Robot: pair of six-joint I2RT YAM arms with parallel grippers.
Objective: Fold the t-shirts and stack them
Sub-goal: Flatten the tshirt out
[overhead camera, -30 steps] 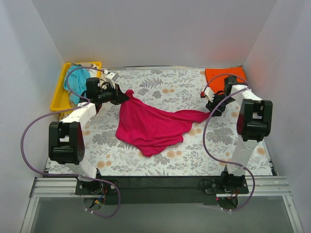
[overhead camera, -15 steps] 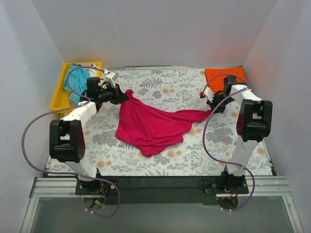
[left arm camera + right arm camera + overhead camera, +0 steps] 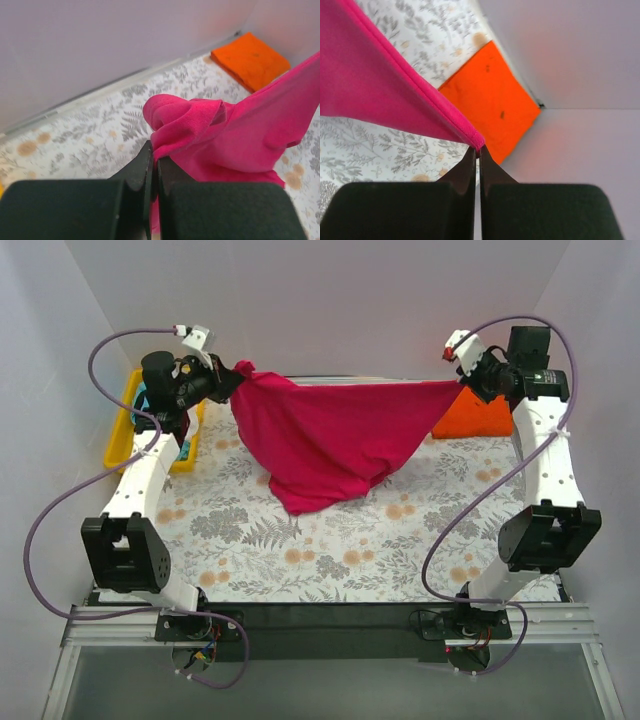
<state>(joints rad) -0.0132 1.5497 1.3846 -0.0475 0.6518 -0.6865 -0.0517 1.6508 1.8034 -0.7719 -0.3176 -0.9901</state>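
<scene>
both arms have swung up and back toward the rear wall since the earlier frames, and the magenta-pink t-shirt, which lay crumpled on the table, now hangs spread between them. the left gripper is clamped on a bunched corner of the shirt, and the wrist view shows cloth pinched between closed fingers. the right gripper is closed on the hemmed corner at the other end.

the shirt's long axis runs left to right along the taut top edge, one claw at each end, so neither arm is nearer. the body sags below that edge to a point near the table's middle. whether that low point brushes the surface is hard to tell from above.

laying it flat would probably mean carrying that edge down and forward over the bare floral cover in front. the folded orange t-shirt sits in the far right corner, just under the right claw. the yellow tray is at far left. white walls close in on three sides.
</scene>
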